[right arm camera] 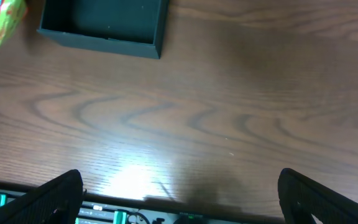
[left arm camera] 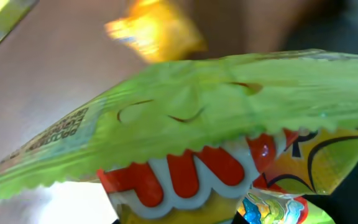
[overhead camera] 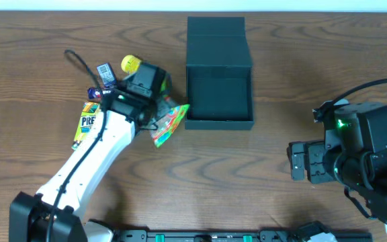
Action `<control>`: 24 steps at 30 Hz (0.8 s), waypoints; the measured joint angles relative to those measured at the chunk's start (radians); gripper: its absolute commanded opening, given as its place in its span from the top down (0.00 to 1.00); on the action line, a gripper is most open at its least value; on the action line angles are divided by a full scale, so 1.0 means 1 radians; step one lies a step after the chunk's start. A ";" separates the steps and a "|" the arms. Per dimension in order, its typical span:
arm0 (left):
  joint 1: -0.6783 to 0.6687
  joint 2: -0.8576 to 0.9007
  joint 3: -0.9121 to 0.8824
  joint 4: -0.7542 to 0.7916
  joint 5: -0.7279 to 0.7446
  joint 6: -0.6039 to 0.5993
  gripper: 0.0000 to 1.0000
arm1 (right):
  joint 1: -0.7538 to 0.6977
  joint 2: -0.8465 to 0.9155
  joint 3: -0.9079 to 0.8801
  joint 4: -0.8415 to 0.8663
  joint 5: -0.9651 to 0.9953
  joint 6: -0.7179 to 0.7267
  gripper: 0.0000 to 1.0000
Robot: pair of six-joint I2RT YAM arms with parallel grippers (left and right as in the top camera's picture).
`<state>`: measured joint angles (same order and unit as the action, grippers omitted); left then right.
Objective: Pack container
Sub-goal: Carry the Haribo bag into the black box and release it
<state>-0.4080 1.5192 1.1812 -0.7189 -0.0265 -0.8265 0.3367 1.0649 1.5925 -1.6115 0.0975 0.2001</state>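
Note:
The container [overhead camera: 219, 101] is a dark charcoal square box standing open at the back centre, with its flap lid [overhead camera: 216, 39] folded back. It also shows in the right wrist view [right arm camera: 104, 34], and its inside looks empty. My left gripper [overhead camera: 157, 109] is shut on a green, red and yellow snack packet [overhead camera: 169, 124], just left of the container's front left corner. The packet fills the left wrist view [left arm camera: 216, 106] and hides the fingers. My right gripper [right arm camera: 182, 199] is open and empty over bare table at the right [overhead camera: 295, 161].
More snacks lie left of my left arm: a yellow round piece [overhead camera: 131, 64], a small blue packet [overhead camera: 106, 72] and a long yellow packet [overhead camera: 86, 124]. The wooden table [overhead camera: 247, 161] stretches between the arms. A rail runs along the front edge [overhead camera: 200, 235].

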 measured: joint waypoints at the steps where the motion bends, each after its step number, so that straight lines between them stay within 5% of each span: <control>1: -0.018 -0.003 0.000 0.033 0.000 0.057 0.94 | 0.000 0.000 0.000 0.000 0.000 0.000 0.01; 9: -0.072 -0.003 0.002 0.257 0.117 0.424 0.94 | 0.000 0.000 0.000 0.000 0.000 0.000 0.01; 15: -0.073 0.003 0.008 0.308 0.143 0.501 0.95 | 0.000 0.000 0.000 0.000 0.000 0.000 0.01; 24: -0.105 0.253 0.306 0.107 0.167 0.571 0.95 | 0.000 0.000 0.000 0.000 0.000 0.000 0.01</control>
<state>-0.5125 1.7721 1.4872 -0.6117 0.1410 -0.2554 0.3367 1.0645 1.5925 -1.6119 0.0975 0.2001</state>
